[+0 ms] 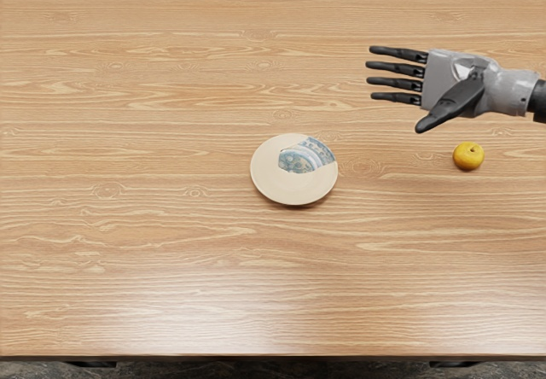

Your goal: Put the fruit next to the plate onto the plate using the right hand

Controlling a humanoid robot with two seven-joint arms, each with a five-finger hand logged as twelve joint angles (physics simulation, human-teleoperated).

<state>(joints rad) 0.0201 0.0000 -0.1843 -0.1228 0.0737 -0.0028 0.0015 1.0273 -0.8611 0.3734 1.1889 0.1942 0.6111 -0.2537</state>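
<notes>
While the wooden table (171,268) fills almost the whole view, the right robot hand (448,80) hovers near its right side with the fingers stretched out straight and the thumb hanging down, and it holds nothing. The cream plate (281,183), with a blue pattern on one part, lies in the middle of the table, and the small yellow-orange fruit (468,155) sits well apart to its right, lower in the picture than the hand. I think the round fruit may roll away if a finger pushes it sideways before closing, or slip out on the way to the plate if the grip is shallow.
</notes>
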